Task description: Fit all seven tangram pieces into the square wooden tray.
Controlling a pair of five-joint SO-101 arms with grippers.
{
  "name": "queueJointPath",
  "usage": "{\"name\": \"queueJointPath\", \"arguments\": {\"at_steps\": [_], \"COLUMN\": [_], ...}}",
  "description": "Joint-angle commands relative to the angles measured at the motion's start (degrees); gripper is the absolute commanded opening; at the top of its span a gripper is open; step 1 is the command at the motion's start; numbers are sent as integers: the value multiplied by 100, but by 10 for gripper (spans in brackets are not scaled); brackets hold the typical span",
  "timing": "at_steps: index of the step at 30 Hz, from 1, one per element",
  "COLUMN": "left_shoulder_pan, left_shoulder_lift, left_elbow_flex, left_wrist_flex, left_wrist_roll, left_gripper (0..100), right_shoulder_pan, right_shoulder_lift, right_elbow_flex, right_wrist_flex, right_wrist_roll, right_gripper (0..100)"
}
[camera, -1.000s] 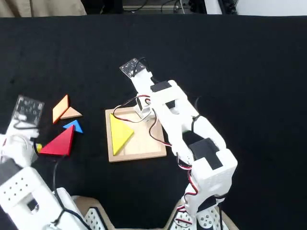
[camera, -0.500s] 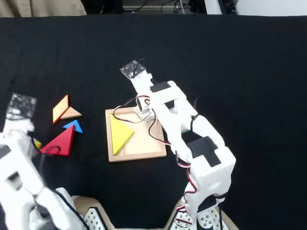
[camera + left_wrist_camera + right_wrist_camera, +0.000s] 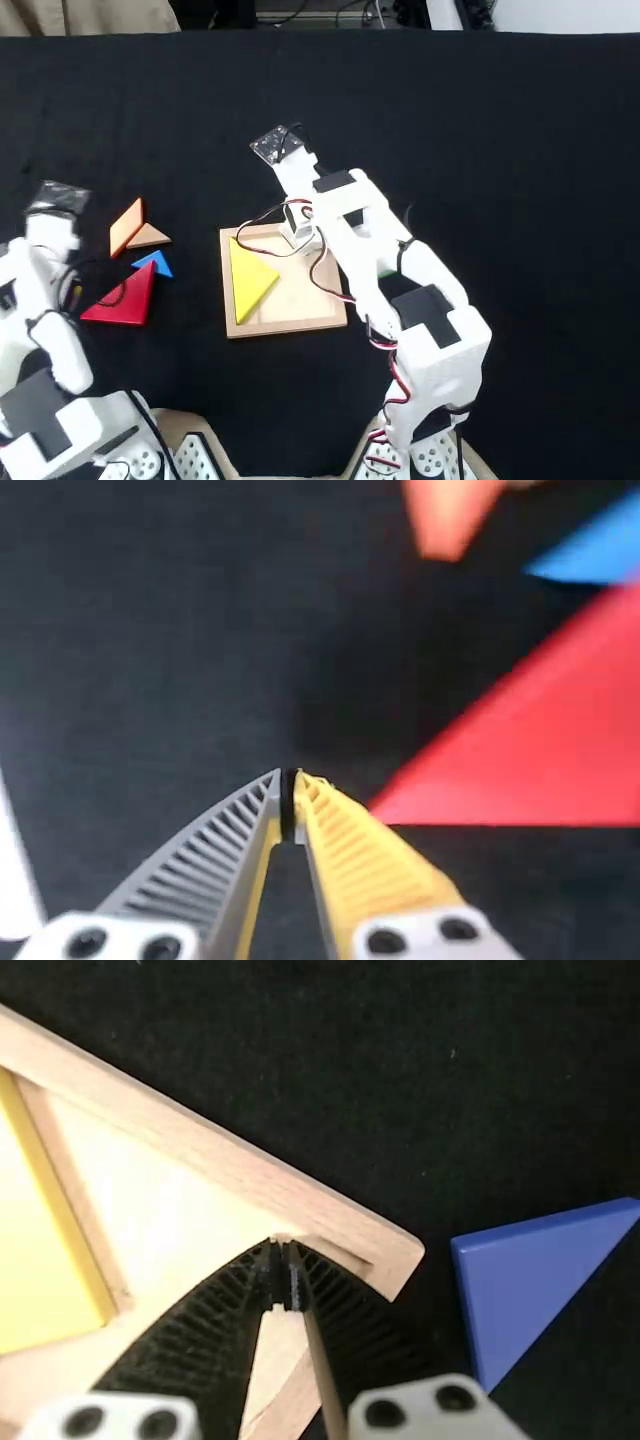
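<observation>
1. Black cloth (image 3: 520, 150) covers the whole table, and a beige curtain (image 3: 90, 15) edges its far side. The square wooden tray (image 3: 300, 318) lies near the middle, with a yellow triangle (image 3: 250, 275) in its left half. Well apart to the left lie a red triangle (image 3: 125, 298), a small blue triangle (image 3: 155, 264), an orange parallelogram (image 3: 125, 226) and a tan triangle (image 3: 150, 237).
2. The right arm (image 3: 400, 290) stretches from the near edge over the tray. The right gripper (image 3: 280, 1280) has its fingers pressed together, empty, with its tips above the tray's inner corner. A dark blue triangle (image 3: 540, 1280) lies just outside that corner.
3. The left arm (image 3: 40, 290) stands at the table's left edge. The left gripper (image 3: 289, 805) is closed on nothing, over cloth just beside the red triangle's corner.
4. From the high view, the right arm covers the tray's far right corner. The left wrist view shows the orange and blue pieces blurred and cut off.
</observation>
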Motion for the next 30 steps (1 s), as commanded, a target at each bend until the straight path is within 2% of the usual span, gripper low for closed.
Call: {"name": "queueJointPath", "arguments": {"at_steps": [1, 12, 17, 21, 26, 28, 30], "left_shoulder_pan": [734, 1481, 1323, 629, -215, -479, -532], "left_shoulder_lift": [0, 0, -62, -9, 88, 185, 290], "left_elbow_flex": [-259, -286, -787, -1851, -2000, -1859, -1815], "left_wrist_flex": [659, 1442, 1908, 2593, 3121, 3086, 2971], "left_wrist_roll": [-220, -255, -360, -1301, -3789, -4519, -4642], "left_gripper": [28, 29, 29, 29, 44, 118, 216], "right_shoulder_pan": [97, 114, 114, 114, 114, 114, 114], "right_shoulder_lift": [13, 4, 4, 4, 4, 4, 4], "right_elbow_flex": [-145, -145, -145, -145, -145, -145, -145], "right_wrist_flex": [26, 35, 44, 44, 44, 44, 44], "right_wrist_roll": [62, 62, 62, 62, 62, 62, 62], "right_gripper": [11, 11, 11, 11, 11, 11, 11]}}
